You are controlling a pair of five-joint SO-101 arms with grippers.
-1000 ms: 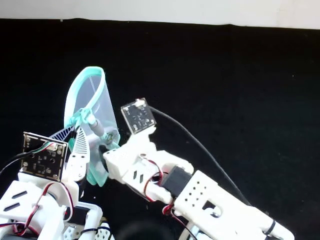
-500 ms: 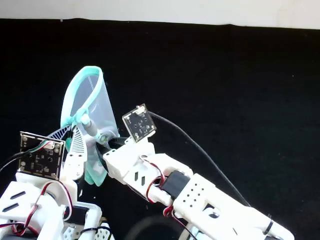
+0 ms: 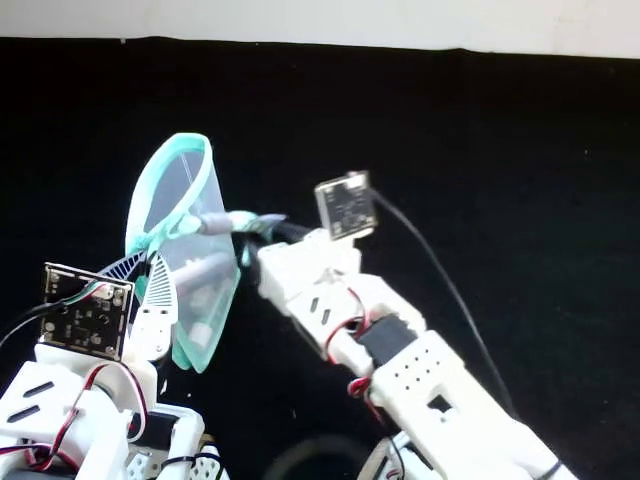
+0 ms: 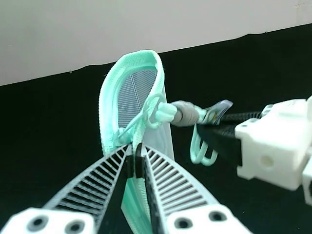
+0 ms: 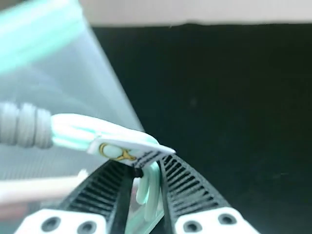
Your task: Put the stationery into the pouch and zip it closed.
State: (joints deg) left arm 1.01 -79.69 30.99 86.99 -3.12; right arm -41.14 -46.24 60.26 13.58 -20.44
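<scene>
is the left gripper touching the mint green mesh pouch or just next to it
Touching. In the left wrist view the fingers of the left gripper pinch the rim of the mint green mesh pouch, with no gap.

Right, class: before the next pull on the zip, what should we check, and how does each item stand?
1. Left gripper shut on the pouch edge: ok.
2. Right gripper shut on the zip pull: ok.
3. Stationery inside: something pale shows through the wall; whether all of it is in, cannot tell.
4. Pouch zipped closed: not ok, the top gapes open.
5. Grippers apart from each other: ok.
</scene>
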